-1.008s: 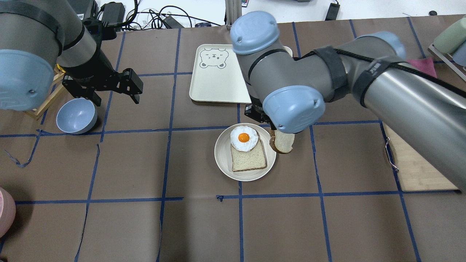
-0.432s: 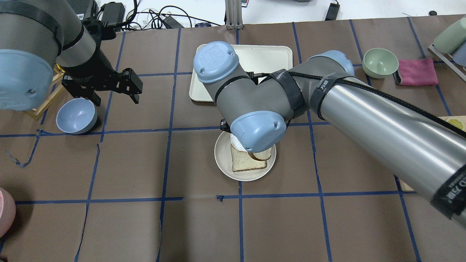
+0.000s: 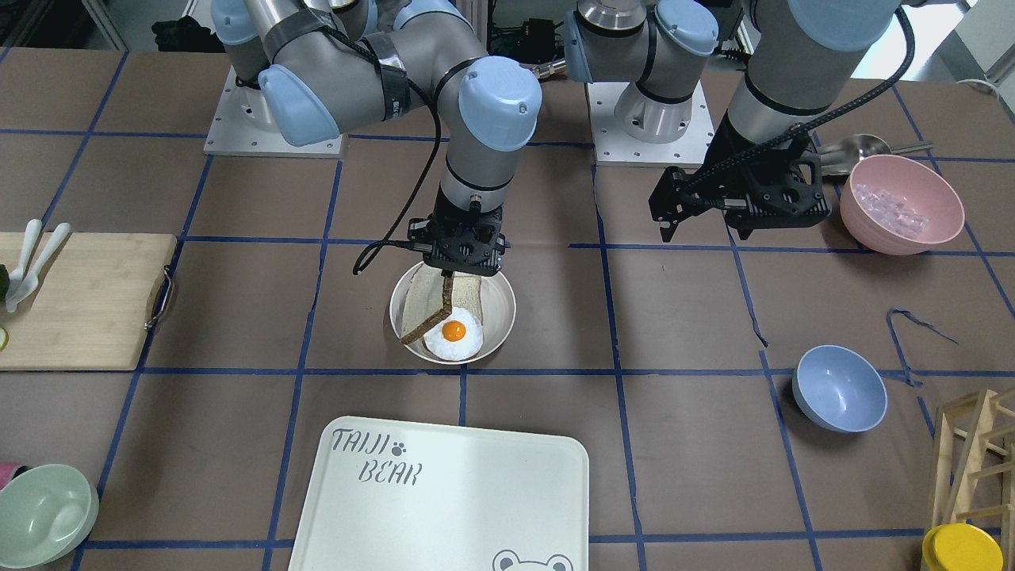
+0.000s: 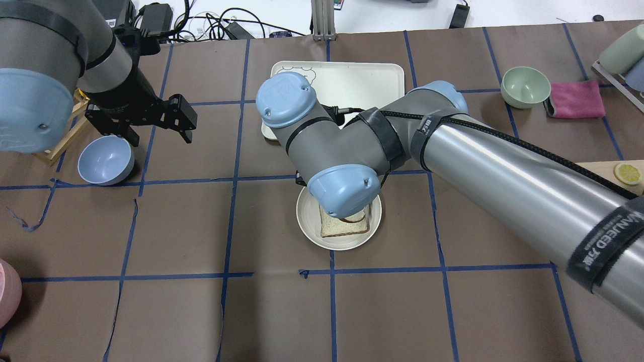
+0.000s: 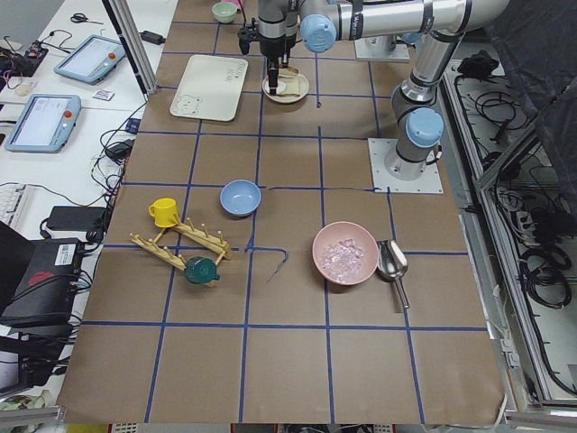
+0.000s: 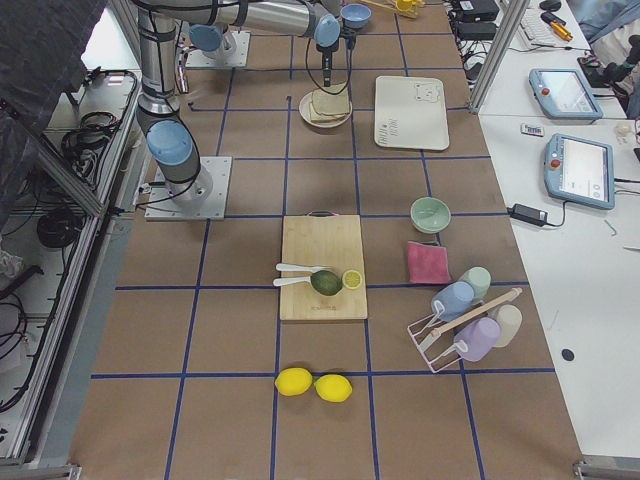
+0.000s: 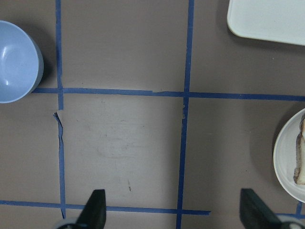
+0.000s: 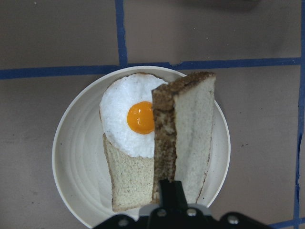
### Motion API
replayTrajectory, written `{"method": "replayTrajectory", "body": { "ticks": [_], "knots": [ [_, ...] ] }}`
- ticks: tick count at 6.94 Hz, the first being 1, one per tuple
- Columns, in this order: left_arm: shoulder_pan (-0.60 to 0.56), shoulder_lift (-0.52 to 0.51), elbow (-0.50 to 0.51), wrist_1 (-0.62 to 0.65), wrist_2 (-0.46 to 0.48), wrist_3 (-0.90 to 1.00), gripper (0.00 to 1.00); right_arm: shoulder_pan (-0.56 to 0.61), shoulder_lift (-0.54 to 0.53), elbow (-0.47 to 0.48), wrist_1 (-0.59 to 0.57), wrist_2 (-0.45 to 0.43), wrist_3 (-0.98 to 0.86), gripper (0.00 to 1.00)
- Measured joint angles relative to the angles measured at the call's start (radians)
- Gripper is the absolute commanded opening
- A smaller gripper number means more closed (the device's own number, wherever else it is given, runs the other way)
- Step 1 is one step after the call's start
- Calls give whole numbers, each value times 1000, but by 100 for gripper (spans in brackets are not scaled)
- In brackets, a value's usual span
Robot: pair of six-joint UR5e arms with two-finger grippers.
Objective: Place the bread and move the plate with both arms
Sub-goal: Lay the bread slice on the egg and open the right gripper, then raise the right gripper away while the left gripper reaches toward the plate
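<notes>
Bread (image 8: 190, 129) hangs on edge, pinched between the right gripper's (image 8: 167, 186) closed fingers, over the plate (image 8: 71, 157) holding an egg-topped slice (image 8: 127, 188). Left gripper (image 7: 172, 198) hovers wide open and empty, near a blue bowl (image 7: 14, 62).

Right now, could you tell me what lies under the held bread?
The plate with the egg-topped slice. The bread, on edge over them, hides part of both; contact is unclear.

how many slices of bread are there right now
2: the bread, held on edge by the right gripper over the plate, and a paler slice lying flat on the plate under the fried egg. No others show.
</notes>
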Motion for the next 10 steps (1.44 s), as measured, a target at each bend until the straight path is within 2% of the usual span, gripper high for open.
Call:
{"method": "replayTrajectory", "body": {
  "ticks": [1,2,4,6,8,10],
  "knots": [
    [0,0,0,0,1,0,100,0,3,8,-2,0,-1,70],
    [0,-1,0,0,1,0,100,1,3,19,-19,0,-3,100],
    [0,-1,0,0,1,-1,100,-3,-2,27,-95,9,-36,100],
    [0,-2,0,0,1,0,100,-72,-35,15,-64,89,-114,100],
    [2,-5,1,1,-2,-1,100,-237,-96,-44,92,144,-298,100],
    [3,-27,1,3,0,-3,100,-377,-171,-140,264,149,-479,100]
  ]
}}
